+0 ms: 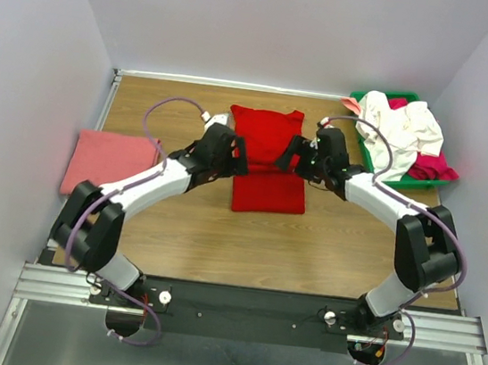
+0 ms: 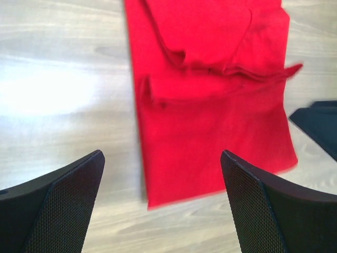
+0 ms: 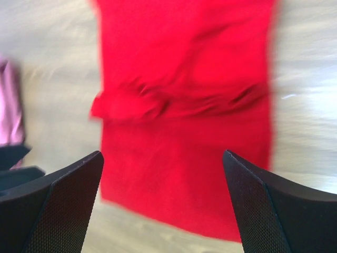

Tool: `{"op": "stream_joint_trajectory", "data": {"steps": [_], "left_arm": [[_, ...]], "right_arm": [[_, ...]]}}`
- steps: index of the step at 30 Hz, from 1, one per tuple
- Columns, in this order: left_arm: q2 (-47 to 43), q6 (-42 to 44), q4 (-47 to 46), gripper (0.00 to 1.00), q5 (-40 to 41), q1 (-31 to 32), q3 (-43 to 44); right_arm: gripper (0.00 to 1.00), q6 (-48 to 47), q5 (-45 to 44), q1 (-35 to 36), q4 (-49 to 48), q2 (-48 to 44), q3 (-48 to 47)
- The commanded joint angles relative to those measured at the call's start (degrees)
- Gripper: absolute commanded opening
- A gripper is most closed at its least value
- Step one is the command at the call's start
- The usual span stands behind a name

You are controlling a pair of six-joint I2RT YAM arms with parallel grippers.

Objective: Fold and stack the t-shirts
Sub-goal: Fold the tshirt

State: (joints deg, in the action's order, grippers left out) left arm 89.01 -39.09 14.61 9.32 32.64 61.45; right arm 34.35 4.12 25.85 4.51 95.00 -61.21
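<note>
A bright red t-shirt [image 1: 269, 163] lies partly folded in the middle of the table, its top part doubled down over the lower part. My left gripper [image 1: 238, 157] hovers at its left edge and my right gripper [image 1: 291, 158] at its right edge. Both are open and hold nothing. In the left wrist view the red t-shirt [image 2: 210, 105] lies beyond my left gripper [image 2: 163, 211]. The right wrist view shows the red t-shirt [image 3: 184, 105] under my right gripper [image 3: 163, 211]. A salmon-pink folded t-shirt [image 1: 107, 160] rests at the far left. White [image 1: 400, 127] and magenta [image 1: 435, 164] t-shirts lie heaped at the back right.
A green plastic tray [image 1: 400, 180] at the back right holds the white and magenta heap. Grey walls close in the table on three sides. Cables loop over both arms.
</note>
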Motion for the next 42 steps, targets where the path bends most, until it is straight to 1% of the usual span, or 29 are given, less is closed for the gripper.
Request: {"op": "stream_joint_trajectory", "data": {"steps": [1,3,4,6,7,9,10,11,15,19,24,26,28,30,34,38,39,40,41,42], "left_arm": [[-8.5,-3.4,-2.0,0.98,-3.0,0.3,-11.0],[-12.4,-4.7,-2.3,0.98,-3.1,0.3,-16.8],[-16.1,-5.0,-2.2,0.99,-3.3,0.5,-18.5],[-19.9,-6.1,-2.1,0.98,-3.8,0.5,-23.4],[-23.8,-7.0,-2.2,0.98,-4.3,0.6,-25.0],[-27.2,-7.6,-1.9,0.98,-4.7,0.7,-28.5],[-30.3,-8.1,-1.5,0.99,-4.8,0.7,-29.3],[-31.7,-8.3,-1.1,0.99,-4.6,0.7,-29.9],[-37.0,-8.2,1.1,0.99,-4.1,0.6,-31.3],[-37.9,-8.6,0.1,0.99,-4.7,0.7,-32.8],[-36.5,-8.1,0.5,0.98,-4.7,0.7,-31.8],[-36.0,-7.8,0.2,0.99,-5.5,0.7,-32.0],[-35.8,-7.8,-0.5,0.99,-6.1,0.6,-32.2],[-35.3,-7.6,-1.2,0.99,-6.4,0.6,-32.3],[-33.8,-7.0,-3.2,0.99,-7.4,0.7,-32.5],[-30.8,-6.1,-7.7,0.99,-9.0,0.7,-32.7],[-29.9,-5.7,-10.3,0.99,-9.1,0.7,-32.7],[-28.8,-5.3,-11.6,0.99,-11.2,0.7,-32.4],[-26.4,-4.9,-12.8,0.99,-12.4,0.7,-32.1],[-25.0,-4.9,-14.1,0.98,-12.5,0.7,-31.3]], "right_arm": [[1.00,-2.6,13.5,3.1,-7.0,0.4,4.1],[1.00,-3.8,13.5,5.4,-7.6,1.4,3.6],[1.00,-3.8,13.6,5.7,-7.7,2.7,3.0],[1.00,-3.8,13.6,6.0,-7.9,3.9,2.2],[1.00,-3.8,13.3,6.0,-8.0,4.9,2.0],[1.00,-4.4,12.5,6.0,-8.0,6.2,0.4],[1.00,-4.5,12.2,6.0,-7.9,6.9,-0.1],[1.00,-4.8,11.1,6.0,-7.9,8.5,-0.8],[1.00,-5.3,12.0,6.0,-7.8,12.8,-4.9],[1.00,-6.0,9.5,5.9,-7.8,16.5,-9.4],[1.00,-6.2,3.2,4.0,-7.6,20.8,-15.9],[1.00,-5.7,3.4,2.8,-7.3,23.5,-18.8],[1.00,-5.3,6.5,0.4,-7.2,25.5,-20.9],[1.00,-5.1,7.7,-0.7,-7.1,25.9,-21.7],[1.00,-5.2,8.2,-1.8,-6.4,23.6,-21.3],[1.00,-5.1,4.6,-1.9,-6.0,15.1,-15.5],[1.00,-4.4,4.0,-1.9,-5.7,13.3,-13.9],[1.00,-3.9,3.4,-1.9,-5.3,9.2,-10.5],[1.00,-3.4,2.9,-1.9,-4.8,7.2,-8.2],[1.00,-2.4,2.5,-1.9,-4.7,2.6,-5.9]]}}
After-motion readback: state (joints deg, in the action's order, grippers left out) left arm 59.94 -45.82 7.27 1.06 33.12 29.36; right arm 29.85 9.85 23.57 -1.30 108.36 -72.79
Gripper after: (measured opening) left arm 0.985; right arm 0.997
